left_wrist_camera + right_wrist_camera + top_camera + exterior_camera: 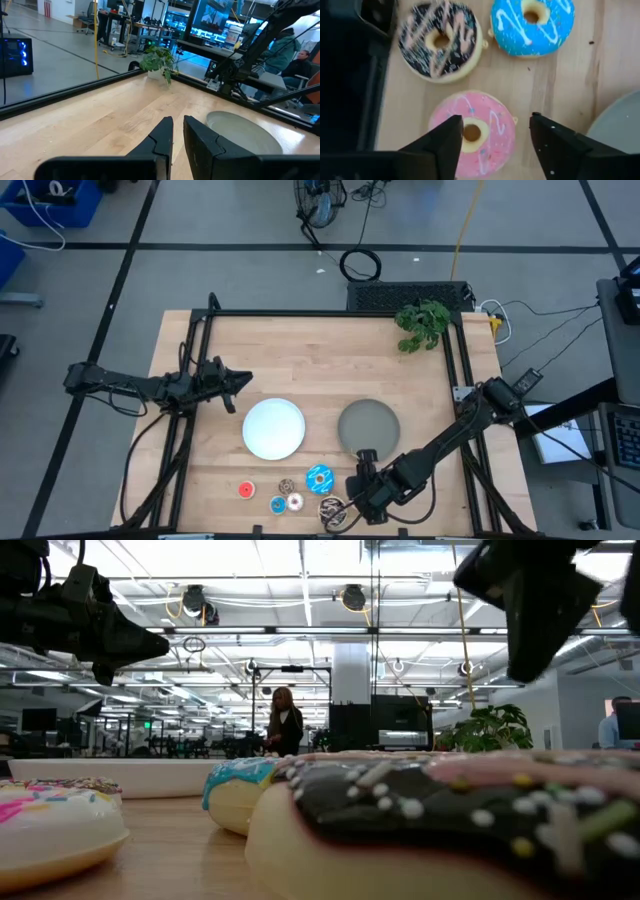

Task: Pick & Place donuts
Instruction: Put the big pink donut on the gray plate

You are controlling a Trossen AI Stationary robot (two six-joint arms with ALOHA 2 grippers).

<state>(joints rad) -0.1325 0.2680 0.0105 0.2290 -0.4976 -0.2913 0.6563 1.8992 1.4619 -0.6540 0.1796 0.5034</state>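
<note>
Right gripper (492, 137): hangs directly over the pink donut (472, 132), jaws spread wide with one finger on each side of the ring and neither touching it; a stance that reads as lining up to close on it.

Pink donut: lies flat on the table (300, 360), near its front edge, just in front of the grey plate (368, 426). Pink icing with pale squiggles, tan rim, open centre.

Brown donut (440, 40): just beside the pink donut. Dark icing with pale stripes.

Large blue donut (532, 25): just beside the pink donut, towards the grey plate. Blue icing with white zigzag.

Small donuts: red (246, 490), blue (277, 504), white (295, 501) and brown (287, 484), clustered farther from the grey plate, in front of the white plate (273, 429).

Both plates: bare, presumably the targets.

Left gripper (178, 131): waits well apart from the grey plate, beyond the white plate, jaws nearly together and pinching nothing.

Plant (422, 325): far corner beyond the grey plate.
</note>
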